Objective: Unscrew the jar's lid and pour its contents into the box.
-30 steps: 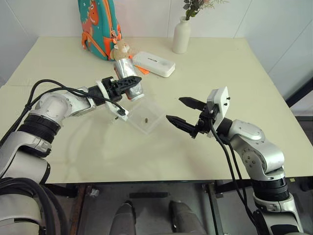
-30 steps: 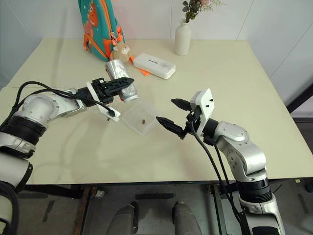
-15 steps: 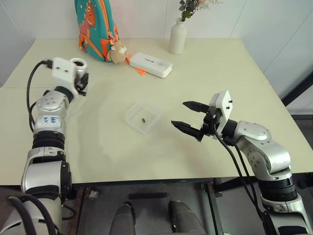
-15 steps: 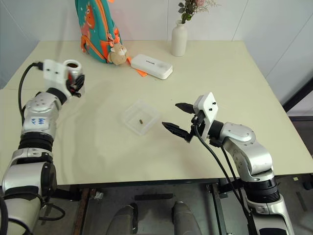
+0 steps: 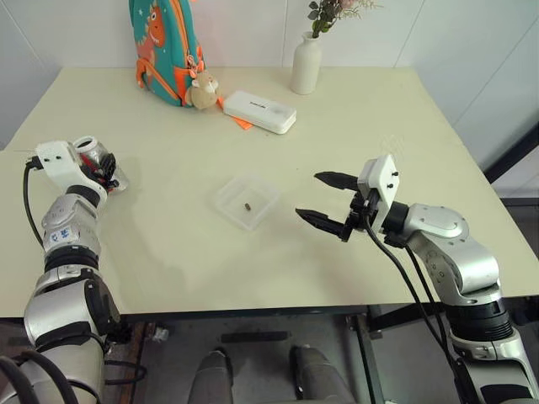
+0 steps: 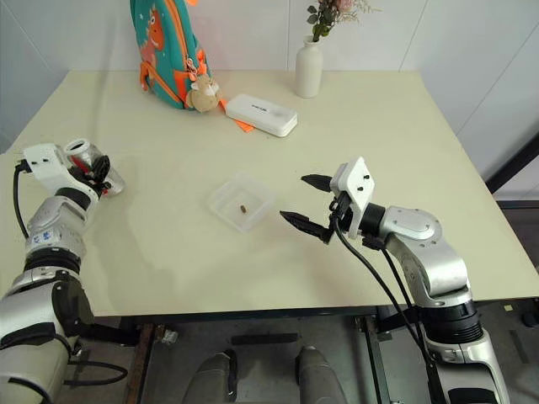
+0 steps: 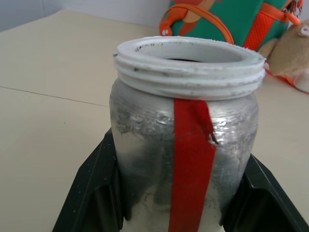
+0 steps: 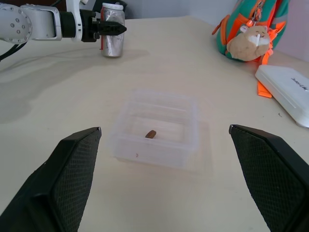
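Observation:
The jar [image 7: 186, 140], silvery with a red stripe, stands upright and low over the table's far left edge. Its white threaded mouth is open; the lid is out of view. My left gripper [image 5: 103, 168] is shut on the jar [image 5: 91, 153], with one black finger [image 7: 94, 193] on each side. The clear box [image 5: 247, 201] sits mid-table with one small brown bit [image 8: 150, 134] of the contents lying in it. To the right of the box, my right gripper [image 5: 309, 194] hovers open and level, pointing at the box with nothing between its fingers.
Along the table's back stand a teal and orange backpack [image 5: 166, 42] with a small plush toy [image 5: 202, 91], a white oblong case [image 5: 259, 110] and a white vase [image 5: 305, 63] holding a sprig. Bare table lies between the jar and the box.
My left arm has swung the jar from its tilt over the box out to the table's far left and brought it upright. The right gripper has kept its place, still open.

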Action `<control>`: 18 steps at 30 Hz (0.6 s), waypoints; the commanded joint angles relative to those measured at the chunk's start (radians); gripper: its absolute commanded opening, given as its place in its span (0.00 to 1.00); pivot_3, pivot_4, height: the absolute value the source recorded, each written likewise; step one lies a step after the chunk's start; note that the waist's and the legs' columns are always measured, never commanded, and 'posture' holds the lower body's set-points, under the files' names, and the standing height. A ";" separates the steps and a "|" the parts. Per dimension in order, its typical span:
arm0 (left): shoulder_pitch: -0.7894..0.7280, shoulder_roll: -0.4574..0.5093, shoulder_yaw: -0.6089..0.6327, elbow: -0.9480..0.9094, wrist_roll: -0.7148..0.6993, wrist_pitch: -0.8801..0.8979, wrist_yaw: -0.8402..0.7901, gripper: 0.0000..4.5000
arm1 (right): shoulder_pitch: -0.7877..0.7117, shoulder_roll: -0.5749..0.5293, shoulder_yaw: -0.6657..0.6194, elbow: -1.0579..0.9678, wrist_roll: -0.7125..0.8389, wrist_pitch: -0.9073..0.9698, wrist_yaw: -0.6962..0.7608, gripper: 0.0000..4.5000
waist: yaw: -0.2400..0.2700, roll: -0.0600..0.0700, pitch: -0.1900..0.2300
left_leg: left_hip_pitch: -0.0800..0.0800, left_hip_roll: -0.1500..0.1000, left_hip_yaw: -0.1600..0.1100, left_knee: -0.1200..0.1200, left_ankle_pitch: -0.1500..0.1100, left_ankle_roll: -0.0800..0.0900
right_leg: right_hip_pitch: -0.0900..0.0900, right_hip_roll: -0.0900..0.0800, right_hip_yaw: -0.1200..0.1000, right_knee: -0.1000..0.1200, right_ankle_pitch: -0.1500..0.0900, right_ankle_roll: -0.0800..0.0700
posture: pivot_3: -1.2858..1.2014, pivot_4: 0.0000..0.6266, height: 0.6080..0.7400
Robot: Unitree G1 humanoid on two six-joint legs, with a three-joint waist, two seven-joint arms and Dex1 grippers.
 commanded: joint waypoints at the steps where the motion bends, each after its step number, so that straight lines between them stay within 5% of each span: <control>1: 0.017 0.011 -0.029 -0.013 0.033 -0.100 -0.025 0.43 | -0.021 0.003 -0.010 -0.012 0.002 -0.022 0.006 0.99 | 0.004 0.000 0.000 | 0.000 0.000 0.000 0.000 0.000 0.000 | 0.000 0.000 0.000 0.000 0.000 0.000 | 0.52 0.24 1.00; 8: 0.060 0.009 0.005 -0.016 -0.015 -0.081 -0.021 0.43 | -0.025 0.020 -0.005 -0.008 -0.001 -0.022 0.003 0.99 | 0.004 0.000 0.000 | 0.001 0.000 0.000 0.000 0.000 0.000 | 0.000 0.000 0.000 0.000 0.000 0.000 | 0.52 0.24 1.00; 16: 0.101 0.027 0.007 -0.057 -0.031 -0.024 -0.060 0.99 | -0.028 0.033 0.000 -0.003 0.002 -0.020 0.015 1.00 | 0.005 -0.001 0.000 | 0.000 0.000 0.000 0.000 0.000 0.000 | 0.000 0.000 0.000 -0.001 0.000 0.000 | 0.52 0.24 1.00; 18: 0.134 0.039 0.007 -0.101 -0.035 -0.001 -0.070 0.99 | -0.024 0.033 0.002 -0.008 0.003 -0.021 0.018 1.00 | 0.005 -0.001 0.000 | 0.000 0.000 0.000 0.000 0.000 0.000 | 0.000 0.000 0.000 -0.001 0.000 0.000 | 0.52 0.24 1.00</control>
